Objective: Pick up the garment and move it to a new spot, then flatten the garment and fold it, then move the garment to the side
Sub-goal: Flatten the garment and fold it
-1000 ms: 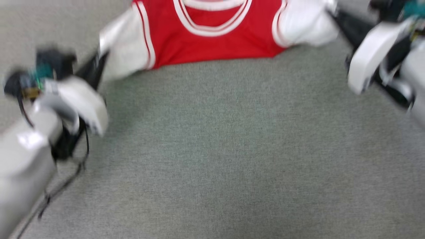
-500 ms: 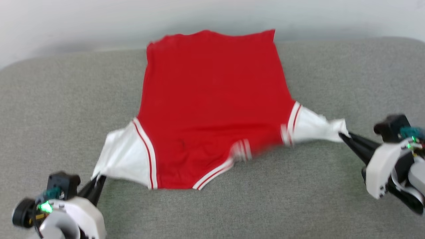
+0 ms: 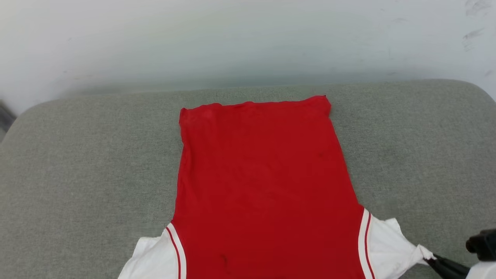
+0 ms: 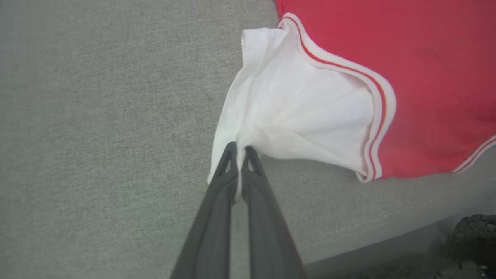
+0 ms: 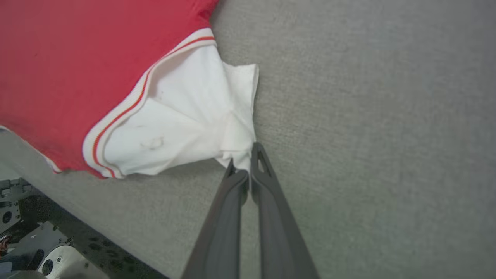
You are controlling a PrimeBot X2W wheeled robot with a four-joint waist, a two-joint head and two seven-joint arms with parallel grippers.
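**Progress.** The garment (image 3: 263, 186) lies spread on the bench (image 3: 77, 162), in the middle of the head view. Its straight hem is toward the top of the frame and its sleeves run off the lower edge. The side facing up is plain red, with no lettering showing. The body panel looks smooth, with only faint ripples.

- Left pincer (image 4: 240, 150): clenched on the tip of the left white sleeve (image 4: 302, 112), with the cloth gathered into pleats at the tips.
- Right pincer (image 5: 245, 155): clenched on the tip of the right white sleeve (image 5: 182, 112), with the same bunching. In the head view it is at the lower right corner.

Judgement: the pick-up and relocation appear done. Flattening is the step in hand and is close to finished, since the torso is flat and only the sleeves are drawn up into points. No fold has been made, and the move to the side is also left.

**Surface and room.** The bench is covered in grey woven cloth and has rounded far corners. The garment's collar end lies close to the near edge. A pale wall (image 3: 248, 38) stands behind, along the top of the head view. A dark speckled floor (image 4: 471, 236) shows at the lower right of the left wrist view. Metal hardware (image 5: 42, 255) shows at the lower left of the right wrist view; what it is I cannot tell.
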